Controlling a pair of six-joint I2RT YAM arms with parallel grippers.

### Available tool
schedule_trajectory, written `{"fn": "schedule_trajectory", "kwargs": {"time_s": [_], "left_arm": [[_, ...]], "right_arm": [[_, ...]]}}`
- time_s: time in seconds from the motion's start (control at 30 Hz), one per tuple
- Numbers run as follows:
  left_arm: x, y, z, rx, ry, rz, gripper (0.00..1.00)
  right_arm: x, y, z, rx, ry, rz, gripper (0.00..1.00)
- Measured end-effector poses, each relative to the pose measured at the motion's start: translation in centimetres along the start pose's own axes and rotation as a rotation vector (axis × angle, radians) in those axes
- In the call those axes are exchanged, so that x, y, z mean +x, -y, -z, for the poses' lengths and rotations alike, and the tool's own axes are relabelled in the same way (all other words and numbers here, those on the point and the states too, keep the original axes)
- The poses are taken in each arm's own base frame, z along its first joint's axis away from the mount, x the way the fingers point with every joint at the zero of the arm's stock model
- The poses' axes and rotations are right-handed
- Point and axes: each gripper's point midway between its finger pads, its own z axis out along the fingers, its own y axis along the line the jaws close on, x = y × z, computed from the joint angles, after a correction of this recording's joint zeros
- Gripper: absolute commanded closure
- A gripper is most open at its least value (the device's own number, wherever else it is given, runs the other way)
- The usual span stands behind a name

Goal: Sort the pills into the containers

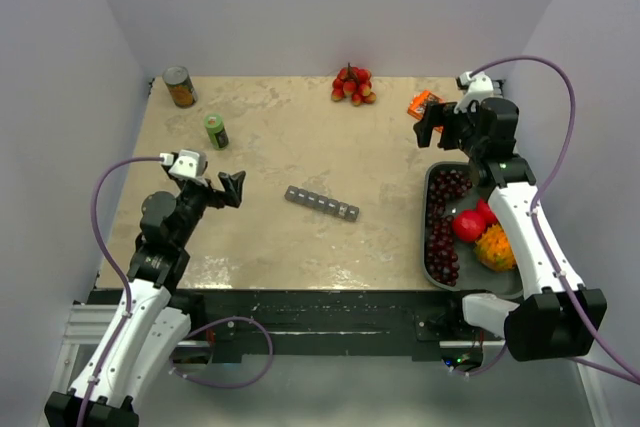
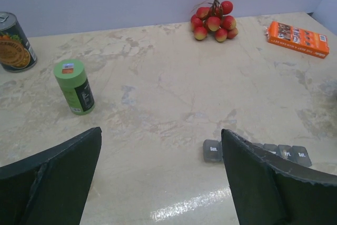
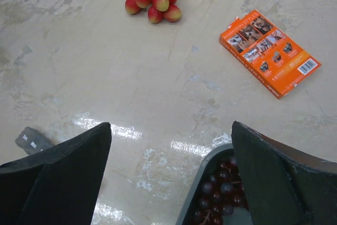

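Note:
The grey pill-organiser strip (image 1: 321, 203) lies slantwise on the table's middle with its lids shut. No loose pills show in any view. My left gripper (image 1: 230, 190) is open and empty, hovering left of the strip. In the left wrist view (image 2: 160, 131) the strip's "Sun." end (image 2: 212, 150) shows just inside the right finger (image 2: 263, 183). My right gripper (image 1: 436, 132) is open and empty above the far left corner of the grey tray (image 1: 430, 179). In the right wrist view (image 3: 171, 125) one end of the strip (image 3: 31, 139) peeks out at the left.
A green bottle (image 1: 216, 130) and a tin can (image 1: 180, 87) stand at the far left. A lychee bunch (image 1: 352, 85) and an orange box (image 1: 424, 104) lie at the back. The tray holds dark grapes (image 1: 443, 227), a red fruit (image 1: 468, 225) and a spiky orange fruit (image 1: 495, 247).

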Motion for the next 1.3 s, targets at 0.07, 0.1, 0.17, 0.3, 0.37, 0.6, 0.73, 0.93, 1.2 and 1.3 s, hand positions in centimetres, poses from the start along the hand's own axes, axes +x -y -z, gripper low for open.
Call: {"fn": "schedule_trajectory", "kwargs": {"time_s": [0.07, 0.1, 0.17, 0.3, 0.37, 0.6, 0.73, 0.93, 1.2, 1.3], "left_arm": [[0.0, 0.4, 0.0, 0.019, -0.002, 0.000, 0.00], [0.1, 0.6, 0.0, 0.030, -0.003, -0.001, 0.00], [0.1, 0.8, 0.0, 0.043, -0.007, -0.001, 0.00], [0.3, 1.2, 0.0, 0.061, -0.011, 0.000, 0.00], [0.3, 1.2, 0.0, 0.066, -0.012, 0.000, 0.00], [0.6, 1.4, -0.2, 0.077, -0.024, 0.001, 0.00], [0.9, 1.4, -0.3, 0.077, -0.036, 0.003, 0.00], [1.1, 1.4, -0.4, 0.077, -0.043, 0.004, 0.00], [1.5, 1.4, -0.5, 0.075, -0.059, 0.009, 0.01], [1.5, 1.4, -0.5, 0.075, -0.059, 0.009, 0.01]], "right_arm": [[0.0, -0.2, 0.0, -0.019, -0.004, 0.026, 0.01], [0.2, -0.8, 0.0, -0.057, -0.012, 0.055, 0.01], [0.6, -2.1, 0.1, -0.158, -0.039, 0.161, 0.01], [3.3, -7.1, 0.3, -0.425, -0.117, 0.403, 0.01], [5.3, -9.8, 0.5, -0.546, -0.157, 0.483, 0.01], [13.1, -16.7, 1.0, -0.864, -0.330, 0.676, 0.01], [16.1, -18.6, 0.0, -0.882, -0.410, 0.739, 0.01], [18.6, -20.6, -2.7, -0.830, -0.484, 0.815, 0.03], [22.3, -22.5, -6.0, -0.753, -0.592, 0.867, 0.13], [23.3, -22.4, -7.1, -0.725, -0.622, 0.875, 0.13]]}}
